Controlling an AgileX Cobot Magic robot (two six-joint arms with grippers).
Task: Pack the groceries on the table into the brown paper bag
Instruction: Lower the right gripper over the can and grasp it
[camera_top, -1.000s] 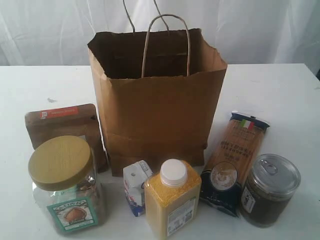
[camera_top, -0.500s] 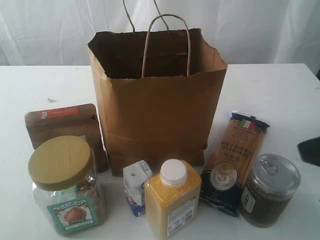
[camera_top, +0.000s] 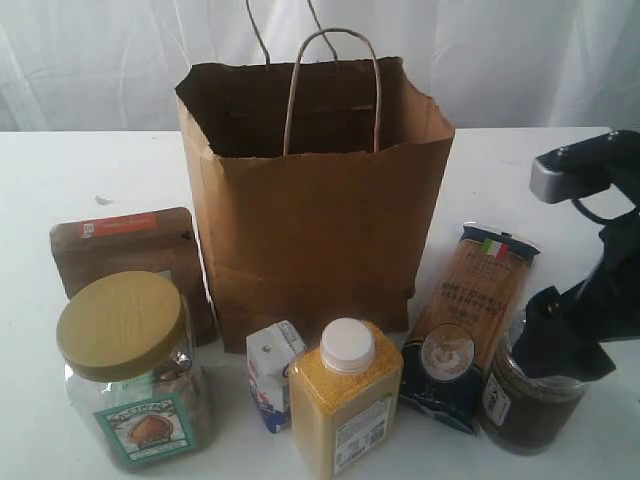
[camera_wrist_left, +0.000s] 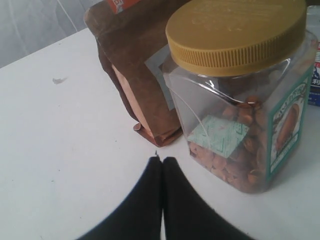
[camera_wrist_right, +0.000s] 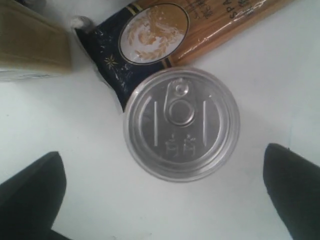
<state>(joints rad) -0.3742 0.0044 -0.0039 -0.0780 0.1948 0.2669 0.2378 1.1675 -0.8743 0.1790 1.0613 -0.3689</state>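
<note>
The brown paper bag (camera_top: 315, 200) stands open and upright at the middle of the table (camera_top: 80, 170). In front of it are the groceries: brown pouch (camera_top: 120, 250), tan-lidded nut jar (camera_top: 125, 370), small carton (camera_top: 272, 375), yellow bottle (camera_top: 345, 410), spaghetti pack (camera_top: 470, 320) and dark jar (camera_top: 525, 405). My right gripper (camera_top: 555, 345) hangs open just above the dark jar. Its fingers stand wide on either side of the metal lid (camera_wrist_right: 181, 124) without touching it. My left gripper (camera_wrist_left: 162, 160) is shut and empty, low over the table beside the nut jar (camera_wrist_left: 240, 100) and pouch (camera_wrist_left: 135, 65).
A white curtain (camera_top: 520, 60) hangs behind the table. The spaghetti pack (camera_wrist_right: 200, 25) lies against the dark jar on its far side, and the yellow bottle (camera_wrist_right: 30, 45) stands close by. The right arm's grey housing (camera_top: 575, 170) sits above the table's right edge.
The right arm has come in from the right edge of the exterior view and now hangs over the dark jar, partly covering it. The groceries and bag have not moved.
</note>
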